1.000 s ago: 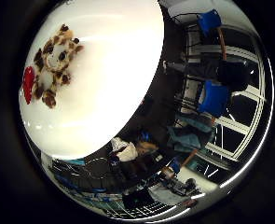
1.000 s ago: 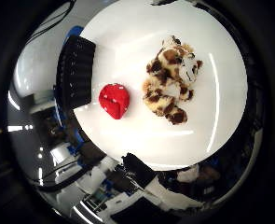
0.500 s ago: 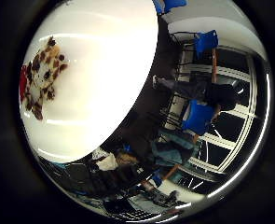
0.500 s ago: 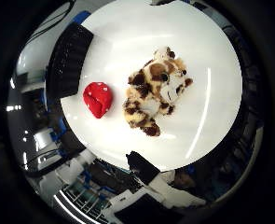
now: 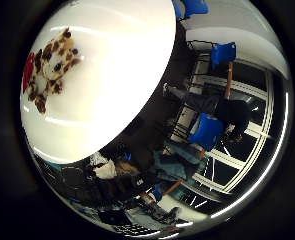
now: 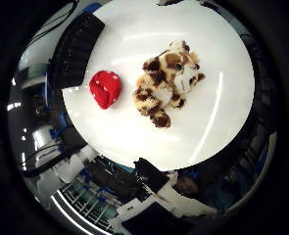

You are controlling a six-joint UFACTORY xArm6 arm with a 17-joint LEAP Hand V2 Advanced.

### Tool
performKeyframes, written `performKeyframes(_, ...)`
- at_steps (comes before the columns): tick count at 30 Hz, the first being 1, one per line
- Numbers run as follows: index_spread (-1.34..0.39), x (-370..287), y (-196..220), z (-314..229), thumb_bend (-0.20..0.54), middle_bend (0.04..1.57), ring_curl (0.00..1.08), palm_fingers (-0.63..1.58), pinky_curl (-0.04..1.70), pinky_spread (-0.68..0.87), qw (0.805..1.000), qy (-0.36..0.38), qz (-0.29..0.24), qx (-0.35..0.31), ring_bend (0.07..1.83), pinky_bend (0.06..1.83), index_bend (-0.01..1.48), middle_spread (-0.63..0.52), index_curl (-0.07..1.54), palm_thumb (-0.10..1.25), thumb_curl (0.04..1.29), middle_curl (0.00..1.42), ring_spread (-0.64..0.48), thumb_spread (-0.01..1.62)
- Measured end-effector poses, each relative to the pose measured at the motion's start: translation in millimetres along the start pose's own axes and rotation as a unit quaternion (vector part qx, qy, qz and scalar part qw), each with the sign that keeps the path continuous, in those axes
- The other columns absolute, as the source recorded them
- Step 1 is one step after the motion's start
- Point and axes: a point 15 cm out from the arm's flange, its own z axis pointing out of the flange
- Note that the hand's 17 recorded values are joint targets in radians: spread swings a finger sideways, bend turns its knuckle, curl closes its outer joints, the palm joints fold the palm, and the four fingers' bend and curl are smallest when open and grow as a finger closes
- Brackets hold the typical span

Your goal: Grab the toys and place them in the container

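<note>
Right now my palm looks down on the round white table (image 6: 222, 122), with the spotted plush toy (image 6: 167, 83) lying almost straight below it and the red strawberry toy (image 6: 105, 89) just beside the plush. The black container (image 6: 77, 49) sits beyond the strawberry at the table's edge. My own fingers are out of view (so I cannot tell their spread or hold).

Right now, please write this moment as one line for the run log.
phase: approach | spotted plush toy: on white table, not held | red toy: beside it, apart | black container: at table edge | hand: not visible
</note>
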Motion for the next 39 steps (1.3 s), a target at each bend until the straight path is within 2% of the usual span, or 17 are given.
performKeyframes(5, -0.43, -12, -12, 4, -0.029, 0.17, 0.28, -0.05, 0.32, 0.38, 0.999, 0.023, -0.024, 0.008, 0.25, 0.44, 0.14, 0.01, 0.22, 0.49, 0.31, 0.27, 0.19, 0.94)
performKeyframes(13, -0.43, -11, -24, 8, -0.029, 0.17, 0.27, -0.05, 0.32, 0.38, 0.998, 0.051, -0.033, 0.003, 0.26, 0.44, 0.15, 0.01, 0.22, 0.5, 0.31, 0.27, 0.19, 0.94)
performKeyframes(20, -0.44, -17, -22, 23, -0.03, 0.17, 0.27, -0.05, 0.32, 0.38, 0.997, 0.067, -0.047, -0.009, 0.25, 0.44, 0.15, 0.0, 0.22, 0.51, 0.31, 0.27, 0.19, 0.94)
performKeyframes(39, -0.43, -58, -30, 78, -0.03, 0.18, 0.27, -0.03, 0.32, 0.38, 0.998, 0.03, -0.044, -0.014, 0.25, 0.44, 0.15, -0.01, 0.22, 0.51, 0.3, 0.27, 0.18, 0.94)
